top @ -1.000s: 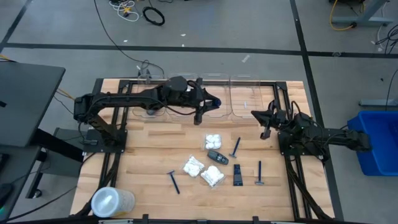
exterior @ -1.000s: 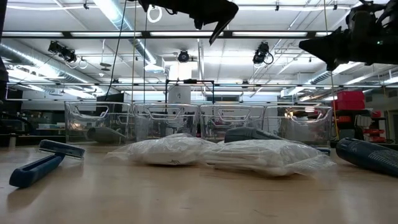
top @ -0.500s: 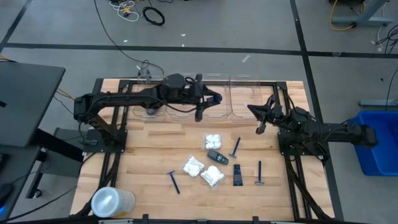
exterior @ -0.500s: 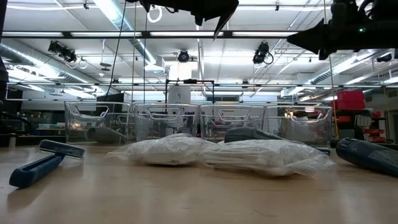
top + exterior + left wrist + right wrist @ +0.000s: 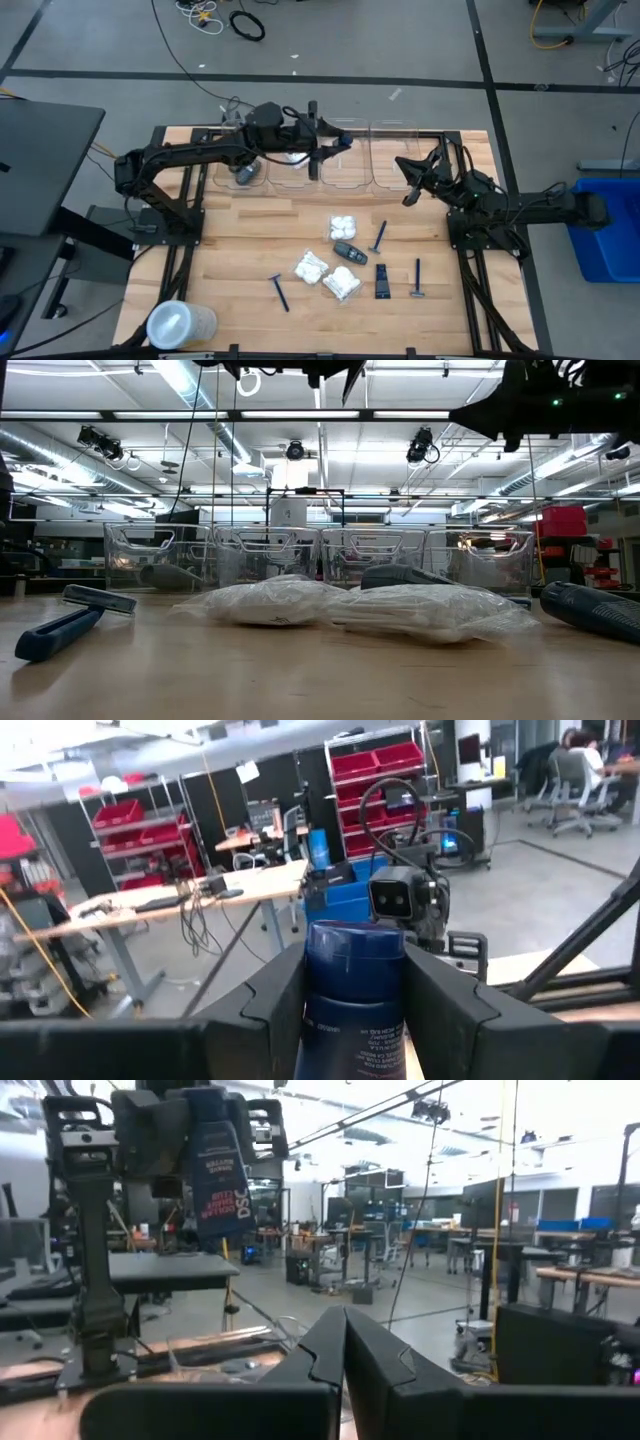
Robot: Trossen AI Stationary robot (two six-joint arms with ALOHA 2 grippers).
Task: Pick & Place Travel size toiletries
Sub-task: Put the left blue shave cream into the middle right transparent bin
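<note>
The left hand (image 5: 314,165) hangs over the row of clear bins (image 5: 345,165) at the back of the worktop (image 5: 240,240), clamped on a small dark blue tube (image 5: 355,995) with white lettering, gripped across its sides. The tube looks light, smooth and a little slippery, so a hold across the middle of the body seems safest. The right hand (image 5: 409,195) hovers near the right-hand bin, fingers pressed together, empty. The rest of the toiletries lie mid-worktop: three white crinkly packets (image 5: 311,267), soft and easily crushed; a dark grey oval case (image 5: 348,251), rigid; a black tube (image 5: 382,281); and three thin blue razors (image 5: 279,291), best taken by the handle.
</note>
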